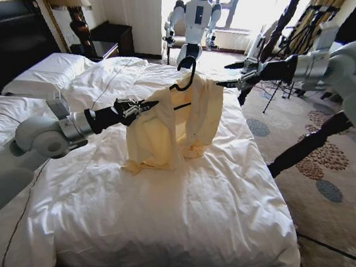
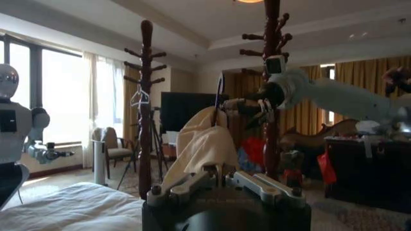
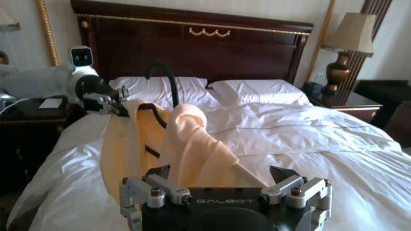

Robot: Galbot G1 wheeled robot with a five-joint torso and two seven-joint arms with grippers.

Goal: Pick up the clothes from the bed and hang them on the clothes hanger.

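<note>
The pale yellow clothes (image 1: 166, 129) hang draped over the black clothes hanger (image 1: 186, 69), held above the white bed (image 1: 176, 215); the shirt's lower hem rests on the duvet. My left gripper (image 1: 144, 107) is shut on the shirt's shoulder at one end of the hanger. In the left wrist view the fabric (image 2: 204, 144) runs up from between the fingers of the left gripper (image 2: 220, 177). My right gripper (image 1: 229, 75) stands open at the opposite shoulder. In the right wrist view the shirt (image 3: 186, 144) lies in front of the spread fingers of the right gripper (image 3: 224, 185), with the hanger hook (image 3: 163, 77) behind.
White pillows (image 1: 45, 73) and the dark headboard (image 3: 192, 45) lie at the bed's head, beside a lamp (image 3: 350, 43). Dark wooden coat-rack posts (image 2: 145, 106) and tripods (image 1: 277, 86) stand on the patterned carpet right of the bed. Another robot (image 1: 196, 18) stands by the window.
</note>
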